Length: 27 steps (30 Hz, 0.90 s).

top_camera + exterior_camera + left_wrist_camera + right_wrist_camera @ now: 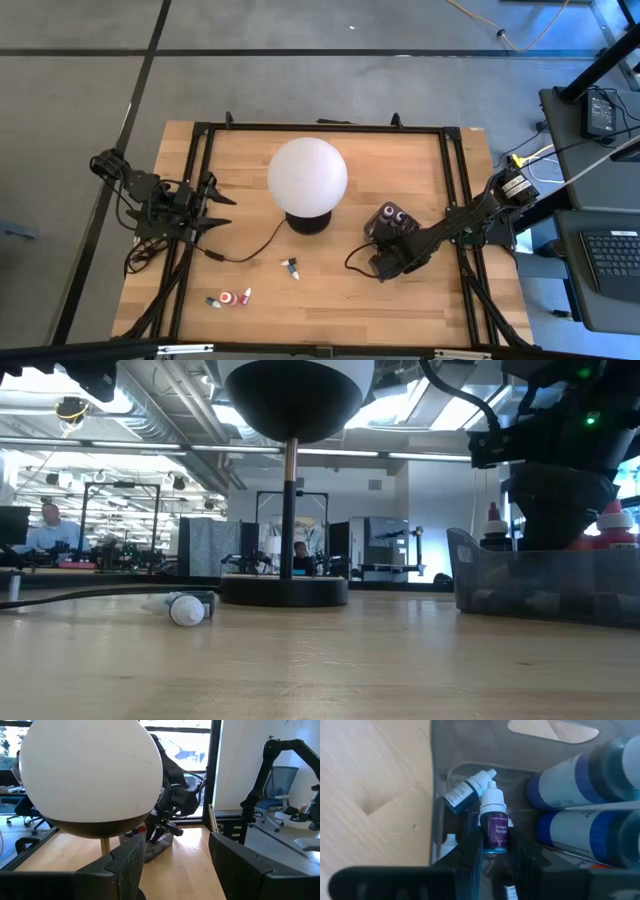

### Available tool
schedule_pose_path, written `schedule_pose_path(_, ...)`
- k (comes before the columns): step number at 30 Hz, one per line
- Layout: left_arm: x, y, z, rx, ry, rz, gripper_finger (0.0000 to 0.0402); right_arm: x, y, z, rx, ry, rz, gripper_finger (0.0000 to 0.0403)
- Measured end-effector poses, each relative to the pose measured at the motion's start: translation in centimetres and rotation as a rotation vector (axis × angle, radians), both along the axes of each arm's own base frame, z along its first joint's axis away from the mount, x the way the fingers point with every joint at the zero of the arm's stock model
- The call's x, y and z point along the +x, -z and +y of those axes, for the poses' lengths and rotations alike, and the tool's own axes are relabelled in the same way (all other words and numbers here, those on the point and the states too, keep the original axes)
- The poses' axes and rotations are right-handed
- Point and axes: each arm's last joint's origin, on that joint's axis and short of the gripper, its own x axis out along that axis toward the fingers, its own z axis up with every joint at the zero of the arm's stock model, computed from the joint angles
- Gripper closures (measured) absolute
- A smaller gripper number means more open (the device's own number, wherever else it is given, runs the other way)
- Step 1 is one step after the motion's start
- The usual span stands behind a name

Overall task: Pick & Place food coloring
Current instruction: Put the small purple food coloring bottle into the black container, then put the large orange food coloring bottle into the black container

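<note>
The right gripper (494, 851) held a grape purple food coloring bottle (494, 827) over the tray (385, 240) near the table's right edge. Placing seemed underway; next called for release. The left gripper (212, 213) waited wide at the left edge.

Tray (392, 232) right of globe lamp (308, 174).

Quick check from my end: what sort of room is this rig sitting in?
Probably a robotics lab or open workshop: a person at a bench, other arm rigs on metal frames behind the wooden table, exposed ceiling ducts.
</note>
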Motion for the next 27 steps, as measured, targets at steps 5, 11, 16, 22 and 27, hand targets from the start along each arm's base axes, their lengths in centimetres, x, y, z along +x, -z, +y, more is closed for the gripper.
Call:
schedule_pose_path(5, 0.0, 0.0, 0.0, 0.0, 0.0, 0.001, 0.0183, 0.0, 0.0, 0.0, -0.004, -0.039, 0.013, 0.0321)
schedule_pose_path(11, 0.0, 0.0, 0.0, 0.0, 0.0, 0.0, 0.0187, 0.1, 0.0, 0.0, -0.002, -0.044, 0.011, 0.0312)
schedule_pose_path(16, 0.0, 0.0, 0.0, 0.001, -0.001, 0.0, 0.0184, 0.1, 0.1, 0.1, 0.013, -0.043, 0.017, 0.0283)
schedule_pose_path(22, 0.0, 0.0, 0.0, 0.0, 0.0, 0.0, 0.0184, 0.1, -0.5, 0.1, 0.018, -0.041, 0.043, 0.0259)
schedule_pose_path(27, 0.0, 0.0, 0.0, 0.0, -0.001, 0.0, 0.0187, 1.4, -4.4, 0.6, -0.048, -0.032, -0.039, 0.0256)
